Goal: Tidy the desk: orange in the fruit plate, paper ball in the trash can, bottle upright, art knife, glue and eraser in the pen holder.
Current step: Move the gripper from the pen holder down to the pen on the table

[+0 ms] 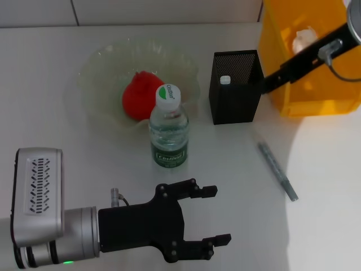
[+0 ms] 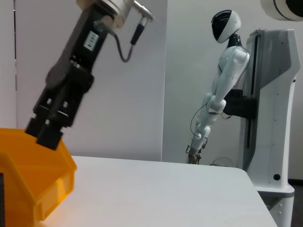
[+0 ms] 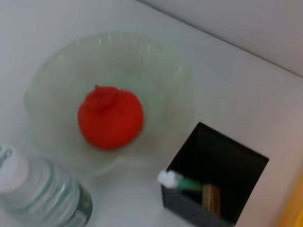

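The orange [image 1: 140,97] lies in the pale-green fruit plate [image 1: 96,63]. In front of the plate the bottle [image 1: 168,129] stands upright. The black mesh pen holder [image 1: 234,106] holds the white-capped glue [image 1: 225,80]; the right wrist view shows the glue [image 3: 182,181] beside the tan eraser [image 3: 211,196] inside the pen holder [image 3: 189,208]. The paper ball [image 1: 304,38] sits in the yellow trash can [image 1: 316,97]. The grey art knife [image 1: 276,170] lies on the table, right of the bottle. My right gripper [image 1: 265,83] hovers between pen holder and trash can. My left gripper [image 1: 215,215] is open near the front edge.
The right wrist view also shows the orange [image 3: 110,117], the plate [image 3: 47,75] and the bottle [image 3: 42,194]. In the left wrist view the right gripper [image 2: 49,130] hangs over the yellow bin [image 2: 33,179]; a white humanoid robot [image 2: 222,80] stands beyond the table.
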`<state>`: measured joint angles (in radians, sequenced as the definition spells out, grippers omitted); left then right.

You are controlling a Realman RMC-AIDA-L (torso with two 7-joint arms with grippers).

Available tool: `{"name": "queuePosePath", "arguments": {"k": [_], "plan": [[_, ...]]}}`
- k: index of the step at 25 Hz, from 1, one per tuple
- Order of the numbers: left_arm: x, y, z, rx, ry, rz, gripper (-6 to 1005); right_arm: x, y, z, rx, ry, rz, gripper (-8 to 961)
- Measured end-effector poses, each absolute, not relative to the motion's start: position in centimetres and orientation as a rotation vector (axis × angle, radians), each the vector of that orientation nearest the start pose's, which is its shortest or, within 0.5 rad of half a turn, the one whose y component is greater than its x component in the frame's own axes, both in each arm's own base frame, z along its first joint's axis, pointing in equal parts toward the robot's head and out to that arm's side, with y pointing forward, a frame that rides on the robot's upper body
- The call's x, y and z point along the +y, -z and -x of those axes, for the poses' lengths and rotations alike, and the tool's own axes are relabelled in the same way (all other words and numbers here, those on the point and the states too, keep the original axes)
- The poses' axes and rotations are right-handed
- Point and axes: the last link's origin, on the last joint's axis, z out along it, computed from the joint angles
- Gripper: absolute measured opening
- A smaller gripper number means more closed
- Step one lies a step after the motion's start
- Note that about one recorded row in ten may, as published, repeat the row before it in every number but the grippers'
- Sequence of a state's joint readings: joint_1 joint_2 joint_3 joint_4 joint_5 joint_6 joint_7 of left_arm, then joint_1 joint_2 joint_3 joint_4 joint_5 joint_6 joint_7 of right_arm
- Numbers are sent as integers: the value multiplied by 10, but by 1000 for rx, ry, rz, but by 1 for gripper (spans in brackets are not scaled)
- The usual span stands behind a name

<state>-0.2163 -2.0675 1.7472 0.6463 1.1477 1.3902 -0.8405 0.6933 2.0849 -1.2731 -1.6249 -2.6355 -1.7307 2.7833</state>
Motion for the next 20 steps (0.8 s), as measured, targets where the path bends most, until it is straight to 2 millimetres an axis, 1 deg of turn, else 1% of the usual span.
{"name": "queuePosePath", "arguments": {"k": [3, 5, 10, 14, 20], "plan": [[220, 96, 242, -136, 950, 2865, 786, 341, -38, -123, 955, 397, 2441, 706], [219, 96, 242, -136, 949, 2869, 786, 331, -30, -134, 973, 461, 2420, 783], [218, 97, 243, -140, 947, 2870, 786, 319, -13, -158, 1039, 528, 2393, 824], [217, 97, 243, -143, 946, 2870, 786, 321, -7, -171, 1090, 522, 2376, 819], [216, 97, 244, -134, 945, 2868, 786, 327, 4, -184, 1159, 492, 2362, 819]]}}
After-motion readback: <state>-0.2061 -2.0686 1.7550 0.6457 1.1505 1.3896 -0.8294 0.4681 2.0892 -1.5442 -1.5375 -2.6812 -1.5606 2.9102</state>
